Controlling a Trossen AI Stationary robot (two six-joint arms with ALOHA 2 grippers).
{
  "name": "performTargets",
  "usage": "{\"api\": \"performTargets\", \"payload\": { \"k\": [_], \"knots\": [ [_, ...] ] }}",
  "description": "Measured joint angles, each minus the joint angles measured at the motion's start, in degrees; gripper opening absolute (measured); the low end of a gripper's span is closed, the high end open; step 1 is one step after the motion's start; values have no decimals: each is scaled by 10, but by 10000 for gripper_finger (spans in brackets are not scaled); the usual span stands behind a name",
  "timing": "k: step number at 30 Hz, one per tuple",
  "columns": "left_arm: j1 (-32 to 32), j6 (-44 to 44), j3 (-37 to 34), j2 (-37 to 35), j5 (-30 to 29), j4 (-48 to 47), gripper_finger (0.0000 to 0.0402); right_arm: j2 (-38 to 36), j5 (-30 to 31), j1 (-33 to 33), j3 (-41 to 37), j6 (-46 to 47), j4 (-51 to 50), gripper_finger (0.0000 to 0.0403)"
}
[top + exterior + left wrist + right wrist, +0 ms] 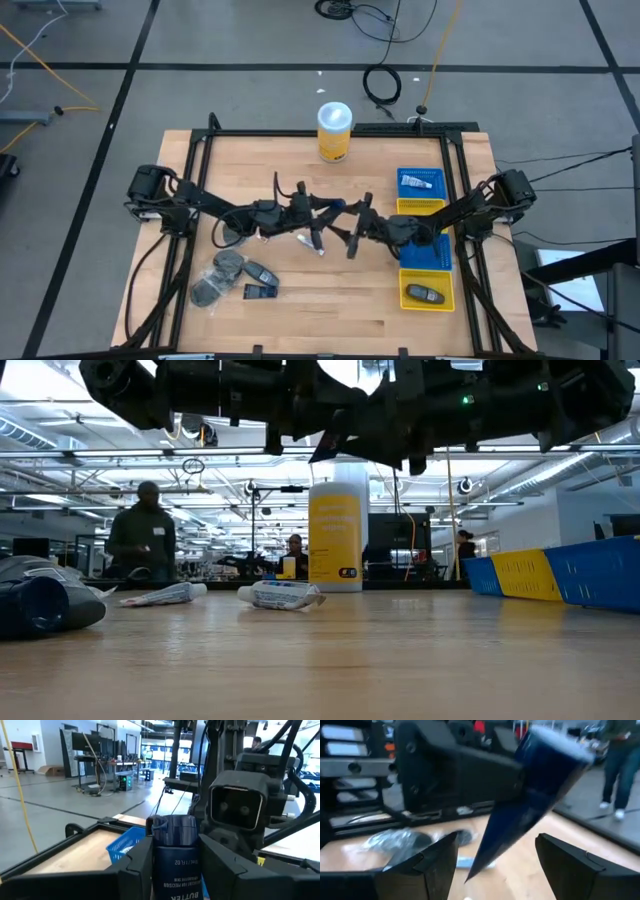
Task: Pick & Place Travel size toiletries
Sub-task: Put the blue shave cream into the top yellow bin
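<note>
My left gripper (175,847) (318,210) hovers above the table's middle, shut on a dark blue toiletry tube (175,855) (336,207). My right gripper (495,857) (358,222) faces it from the right, open; its fingers (432,857) stand on either side of the tube (530,795) without touching it. On the table lie a white tube (311,241) (282,595), another white tube (165,595), two round grey jars (228,263) and dark oblong pieces (262,272). My left gripper pinches the dark blue tube's printed body (175,870) between its two fingers (137,862), coming about level from the table's left. The tube lies across the fingers, and its capped end (174,827) sticks out past one side of them. It is lifted clear of the table.
A tall yellow canister with a white lid (334,131) (334,538) stands near the far edge. Blue and yellow baskets (437,262) (560,575) line the right side; one holds a white-blue tube (417,181), another a dark oblong piece (423,293). People stand in the room beyond.
</note>
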Motion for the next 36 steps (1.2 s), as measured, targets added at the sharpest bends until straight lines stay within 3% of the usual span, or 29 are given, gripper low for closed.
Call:
{"api": "performTargets", "payload": {
  "k": [5,12,16,19,22,26,31,36],
  "knots": [
    [0,0,0,1,0,1,147,0,4,0,0,-46,26,211],
    [0,7,0,1,10,1,164,0,6,0,0,-62,12,92],
    [0,35,0,0,41,3,194,0,4,0,0,-71,-11,28],
    [0,61,0,-10,57,1,233,0,3,0,0,-68,-43,12],
    [-3,83,0,-34,77,-16,278,-10,3,0,0,-35,-101,21],
    [-17,94,0,-97,60,-127,328,-61,2,8,-1,-2,-245,25],
    [-39,53,0,-175,1,-315,355,-200,1,36,0,83,-513,19],
    [-60,-41,0,-190,-119,-476,354,-352,-50,46,0,240,-818,21]
  ]
}}
